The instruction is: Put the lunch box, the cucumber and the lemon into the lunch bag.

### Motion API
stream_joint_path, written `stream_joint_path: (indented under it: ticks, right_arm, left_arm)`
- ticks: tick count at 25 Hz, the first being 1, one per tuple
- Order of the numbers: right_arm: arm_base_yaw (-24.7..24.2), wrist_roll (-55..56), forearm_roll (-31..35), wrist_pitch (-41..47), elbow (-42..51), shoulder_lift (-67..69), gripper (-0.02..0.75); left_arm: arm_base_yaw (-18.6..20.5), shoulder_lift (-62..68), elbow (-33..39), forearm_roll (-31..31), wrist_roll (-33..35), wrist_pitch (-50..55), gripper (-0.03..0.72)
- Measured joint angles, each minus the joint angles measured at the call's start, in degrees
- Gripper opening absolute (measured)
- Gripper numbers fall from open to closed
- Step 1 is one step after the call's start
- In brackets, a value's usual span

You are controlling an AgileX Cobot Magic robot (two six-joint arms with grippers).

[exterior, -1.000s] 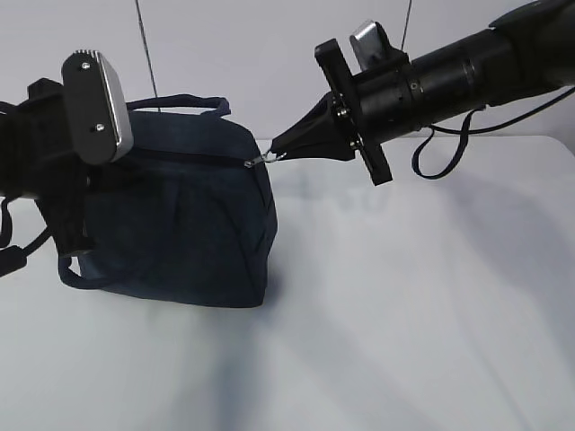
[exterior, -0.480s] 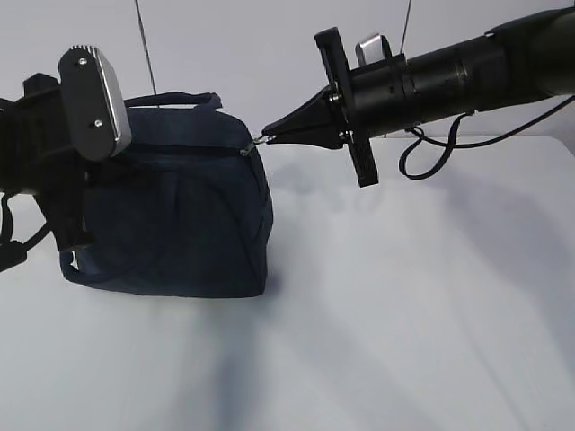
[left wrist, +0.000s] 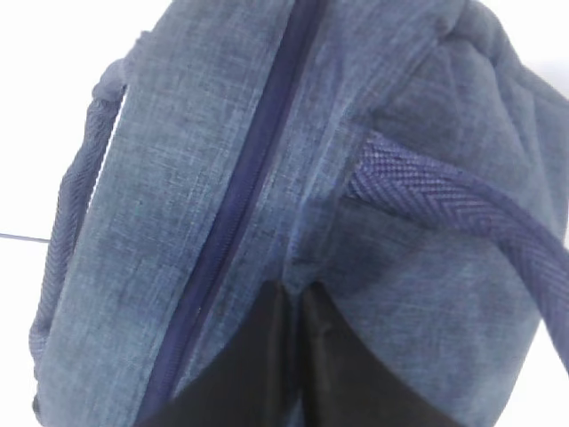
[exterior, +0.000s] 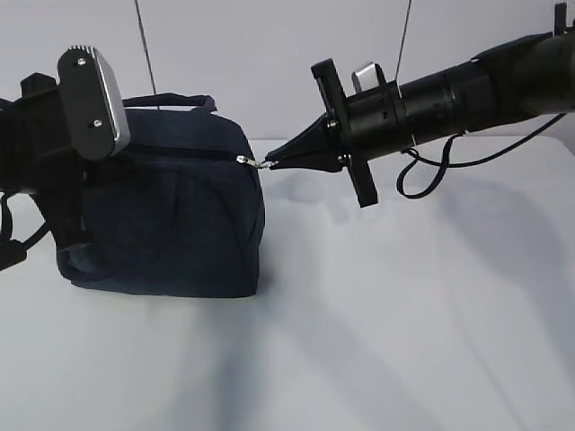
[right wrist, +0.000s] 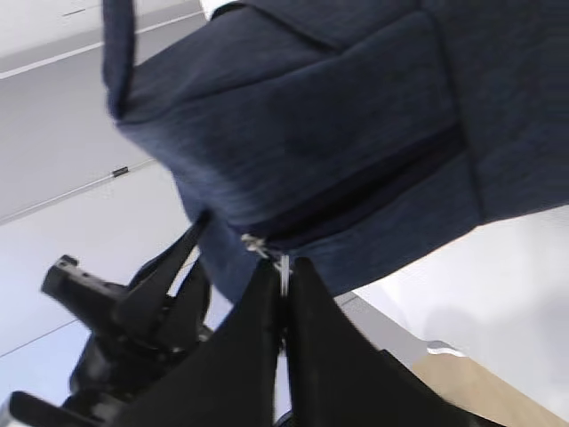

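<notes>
The dark navy lunch bag stands on the white table at the left, its zipper closed along the top. My right gripper is shut on the metal ring pull at the bag's right end; the right wrist view shows the ring pull pinched between its fingers. My left gripper is shut on a fold of the bag's fabric next to a strap handle. The lunch box, cucumber and lemon are out of view.
The left arm hides the bag's left end. The right arm and its cable reach in from the upper right.
The right gripper with the ring pull has moved slightly left and down again. The bag has shifted a little left. The left arm holds still.
</notes>
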Motion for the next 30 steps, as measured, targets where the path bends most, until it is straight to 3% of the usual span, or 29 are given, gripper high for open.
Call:
stream_joint_path:
  ticks: [11,20,30]
  right_arm:
    - [0.0,-0.2,-0.6,0.1,0.0,3.8,-0.013]
    - [-0.2,-2.5,13.1,3.1,0.0,3.8,-0.013]
    - [-0.3,-1.6,15.2,2.8,0.0,3.8,-0.013]
  left_arm:
    - [0.0,1.8,0.0,0.0,0.0,-1.0,-0.002]
    - [0.1,1.9,0.0,0.0,0.0,-3.7,-0.002]
    - [0.1,2.0,0.1,0.0,0.0,-7.6,-0.002]
